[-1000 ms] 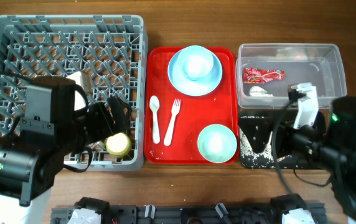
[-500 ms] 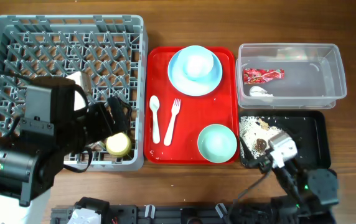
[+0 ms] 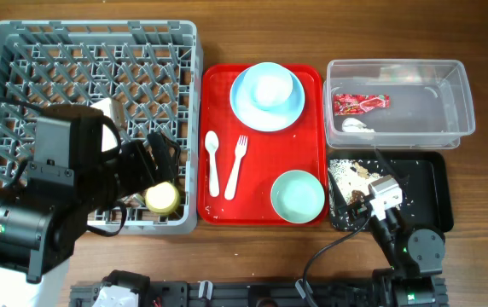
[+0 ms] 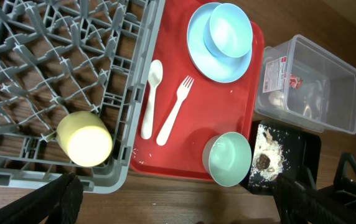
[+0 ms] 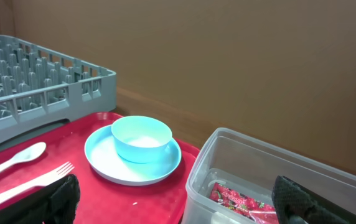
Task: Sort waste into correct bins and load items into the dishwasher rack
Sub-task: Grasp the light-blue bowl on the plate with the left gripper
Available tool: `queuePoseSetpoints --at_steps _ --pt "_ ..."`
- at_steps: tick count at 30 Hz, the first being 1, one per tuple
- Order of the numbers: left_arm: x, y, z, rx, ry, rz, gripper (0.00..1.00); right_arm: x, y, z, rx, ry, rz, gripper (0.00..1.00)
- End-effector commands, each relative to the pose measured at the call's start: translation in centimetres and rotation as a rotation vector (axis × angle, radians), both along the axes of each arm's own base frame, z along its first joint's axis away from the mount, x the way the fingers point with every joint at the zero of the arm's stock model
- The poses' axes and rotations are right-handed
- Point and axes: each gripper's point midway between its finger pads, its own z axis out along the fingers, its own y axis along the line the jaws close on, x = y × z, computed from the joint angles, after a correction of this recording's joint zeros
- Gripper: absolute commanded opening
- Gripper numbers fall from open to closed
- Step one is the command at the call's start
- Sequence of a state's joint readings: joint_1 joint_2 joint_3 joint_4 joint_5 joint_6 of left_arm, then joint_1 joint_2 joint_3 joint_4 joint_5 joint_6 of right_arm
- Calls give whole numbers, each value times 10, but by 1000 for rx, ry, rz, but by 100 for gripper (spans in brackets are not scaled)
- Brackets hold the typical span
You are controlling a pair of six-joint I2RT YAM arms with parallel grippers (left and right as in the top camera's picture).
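The yellow cup (image 3: 162,198) lies in the grey rack (image 3: 22,51) at its front right corner. My left gripper (image 4: 178,208) hangs open and empty above it. On the red tray (image 3: 261,170) are the blue bowl (image 3: 268,85) on the blue plate (image 3: 246,107), the spoon (image 3: 212,162), the fork (image 3: 235,166) and the mint bowl (image 3: 298,196). The clear tub (image 3: 461,94) holds the red wrapper (image 3: 361,103) and the paper scrap (image 3: 357,125). Food bits (image 3: 351,181) lie in the black tray (image 3: 423,179). My right gripper (image 5: 178,208) is open and empty, well above the black tray.
The left arm's body covers the rack's front half. The right arm's base (image 3: 419,247) sits at the table's front edge below the black tray. A brown wall rises behind the tub in the right wrist view.
My right arm has pulled back from over the tub and black tray towards the front edge, uncovering the black tray. The left arm and the cup have not moved.
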State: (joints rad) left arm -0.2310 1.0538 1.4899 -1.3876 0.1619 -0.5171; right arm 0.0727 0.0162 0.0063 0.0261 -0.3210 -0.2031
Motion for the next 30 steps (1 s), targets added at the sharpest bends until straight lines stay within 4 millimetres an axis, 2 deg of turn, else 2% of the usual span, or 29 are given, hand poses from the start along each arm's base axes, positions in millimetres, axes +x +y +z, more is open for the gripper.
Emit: queuePoseSetpoints --at_steps 1,12,13,15,17,19,21,23,26,28,29,30 --pt "0 0 2 8 -13 -13 100 -1 1 4 -6 -20 11 100" --pt "0 0 2 8 -14 -12 100 -1 1 3 -6 -18 11 100" --pt "-1 -2 2 -4 -8 -17 100 -1 1 3 -5 -18 11 100" --pt "-1 -19 9 -86 -19 -74 100 -1 1 3 -5 -17 11 100" --pt "10 -24 16 -135 -44 -48 100 -1 1 3 -5 -17 11 100" --pt "19 -30 13 -141 -36 -56 100 -1 1 3 -5 -17 11 100" --pt "34 -38 -4 -55 -9 -102 100 -1 1 3 -5 -16 11 100" --pt "55 -49 -36 80 54 -117 100 -1 1 3 -5 -16 11 100" --pt "80 -76 -59 82 79 -154 100 -1 1 3 -5 -16 11 100" --pt "113 -105 -75 80 30 -215 99 -1 1 3 -5 -16 11 100" --pt "137 -124 -96 119 1 -265 98 -1 1 3 -5 -17 11 100" --pt "149 -130 -112 138 5 -264 97 -1 1 3 -5 -16 11 100"
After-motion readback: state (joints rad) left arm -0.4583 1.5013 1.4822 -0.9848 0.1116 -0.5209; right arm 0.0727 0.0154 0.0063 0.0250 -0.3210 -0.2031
